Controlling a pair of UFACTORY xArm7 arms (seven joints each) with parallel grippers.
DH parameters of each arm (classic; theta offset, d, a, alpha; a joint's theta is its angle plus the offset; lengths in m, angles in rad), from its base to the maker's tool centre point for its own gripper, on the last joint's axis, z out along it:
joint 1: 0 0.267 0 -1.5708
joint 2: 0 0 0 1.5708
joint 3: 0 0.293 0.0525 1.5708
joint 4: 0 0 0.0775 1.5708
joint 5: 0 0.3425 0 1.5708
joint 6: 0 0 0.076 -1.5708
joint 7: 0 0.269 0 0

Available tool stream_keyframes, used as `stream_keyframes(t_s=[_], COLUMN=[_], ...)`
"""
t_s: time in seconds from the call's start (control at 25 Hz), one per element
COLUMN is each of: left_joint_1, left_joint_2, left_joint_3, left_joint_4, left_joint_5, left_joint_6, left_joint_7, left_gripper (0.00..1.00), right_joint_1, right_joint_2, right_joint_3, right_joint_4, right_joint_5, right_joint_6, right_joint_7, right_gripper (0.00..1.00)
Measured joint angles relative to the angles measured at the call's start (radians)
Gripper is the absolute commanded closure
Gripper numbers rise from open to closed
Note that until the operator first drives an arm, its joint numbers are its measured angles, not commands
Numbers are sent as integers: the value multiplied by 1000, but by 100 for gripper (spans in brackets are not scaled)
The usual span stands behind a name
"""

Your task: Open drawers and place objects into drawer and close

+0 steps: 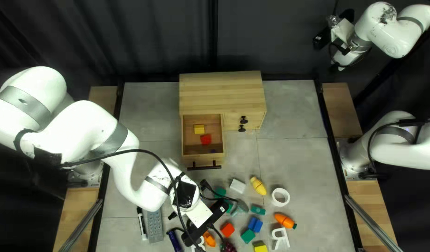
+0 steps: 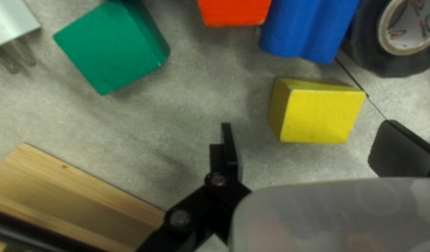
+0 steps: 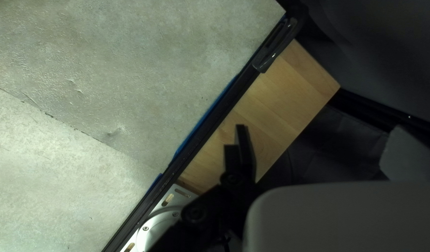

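In the top left view my left gripper (image 1: 199,214) is over the table's near part, its fingertips hidden. My left gripper (image 2: 309,133) is open in its own wrist view, a yellow block (image 2: 322,114) lying below and between its fingers. A green block (image 2: 110,46), orange-red block (image 2: 234,11) and blue block (image 2: 306,28) lie ahead. The wooden cabinet's left drawer (image 1: 202,160) stands open, holding a yellow block (image 1: 199,129) and red block (image 1: 205,139). My right gripper (image 1: 345,49) is raised at the top right; my right gripper (image 3: 320,135) is open, holding nothing.
Right of my left gripper in the top left view lie a white adapter (image 1: 237,186), toy corn (image 1: 258,185), toy carrot (image 1: 285,220) and white ring (image 1: 280,197). A remote (image 1: 155,226) and marker (image 1: 142,224) lie left. The cabinet (image 1: 222,93) stands at the far edge.
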Motion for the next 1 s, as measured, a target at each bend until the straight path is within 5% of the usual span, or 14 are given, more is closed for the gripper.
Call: stream_keyframes(t_s=[0.28,0.6,1.0], left_joint_1=[3,32,76], left_joint_2=[-64,-274,-390], left_joint_3=[-7,14,47], left_joint_4=[-5,-18,76], left_joint_5=[-21,-101,-186], left_joint_6=[59,272,476], left_joint_7=[10,38,-215], left_gripper=[100,100,100], right_joint_1=[0,0,0], right_joint_2=[0,0,0], right_joint_3=[0,0,0], right_joint_4=[0,0,0], right_joint_5=[0,0,0], right_joint_6=[0,0,0], right_joint_7=[0,0,0], right_gripper=[0,0,0])
